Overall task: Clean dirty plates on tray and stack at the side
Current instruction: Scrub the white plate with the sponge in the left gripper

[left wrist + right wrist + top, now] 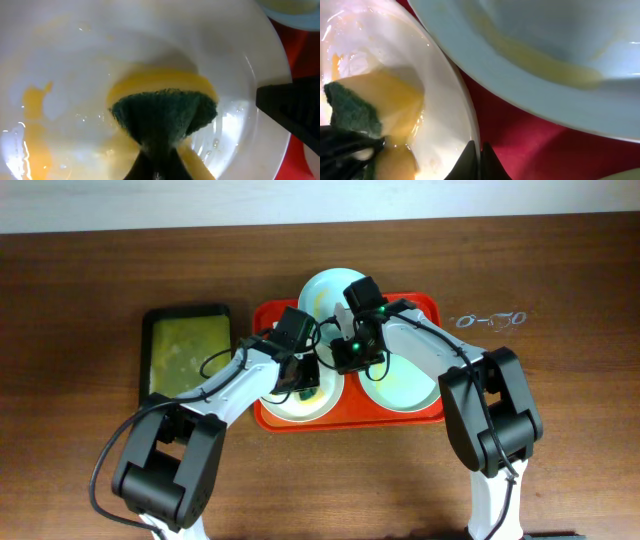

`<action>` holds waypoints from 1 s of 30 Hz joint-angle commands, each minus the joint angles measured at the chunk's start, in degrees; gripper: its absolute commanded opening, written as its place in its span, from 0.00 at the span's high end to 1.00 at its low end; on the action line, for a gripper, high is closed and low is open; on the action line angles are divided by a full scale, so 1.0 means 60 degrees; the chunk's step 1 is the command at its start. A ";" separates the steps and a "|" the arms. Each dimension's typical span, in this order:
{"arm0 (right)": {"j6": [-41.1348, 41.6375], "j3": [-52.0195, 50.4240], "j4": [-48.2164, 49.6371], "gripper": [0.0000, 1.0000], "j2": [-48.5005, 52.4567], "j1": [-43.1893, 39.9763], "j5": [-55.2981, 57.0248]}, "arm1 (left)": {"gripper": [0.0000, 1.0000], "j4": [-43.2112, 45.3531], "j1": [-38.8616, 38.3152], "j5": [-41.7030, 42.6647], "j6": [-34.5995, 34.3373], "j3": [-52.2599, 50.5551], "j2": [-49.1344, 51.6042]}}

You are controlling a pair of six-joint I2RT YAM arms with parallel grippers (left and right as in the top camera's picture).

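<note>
The red tray point(432, 416) holds three plates: a mint-green plate point(325, 288) at the back, a second mint-green plate point(405, 388) at the right, and a cream-white plate point(290, 408) at the front left. My left gripper point(303, 385) is shut on a yellow sponge with a green scouring side point(165, 107), pressed onto the cream-white plate point(75, 60), which carries yellow smears. My right gripper point(480, 157) is shut on the rim of the cream-white plate point(440, 100). A smeared mint-green plate point(560, 40) lies just beyond it.
A smaller black tray with a yellow-green inside point(185, 350) lies left of the red tray. The brown wooden table point(560, 260) surrounds both. Faint markings point(487, 320) show on the table at the right. Both arms cross over the red tray's middle.
</note>
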 commanded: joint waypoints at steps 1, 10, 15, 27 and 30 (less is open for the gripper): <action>-0.0066 -0.0047 -0.0011 0.96 0.0124 0.0033 0.0080 | 1.00 -0.0178 -0.0033 -0.1402 0.0047 -0.0175 0.0113; -0.0069 -0.0047 -0.0007 0.96 0.0124 0.0033 0.0080 | 1.00 -0.2138 0.0856 -0.4623 0.0044 0.0645 -0.0142; -0.0069 -0.0047 0.0011 0.96 0.0124 0.0033 0.0080 | 1.00 -0.1315 0.1122 -0.0976 0.0087 0.0688 -0.0164; -0.0062 -0.0047 0.0219 0.96 0.0124 0.0033 0.0080 | 1.00 -0.0157 0.0918 0.0579 -0.0029 0.0459 0.0178; -0.0058 -0.0047 0.0280 0.96 0.0124 0.0033 0.0080 | 1.00 0.0153 0.0783 0.0685 -0.0699 0.0459 0.0590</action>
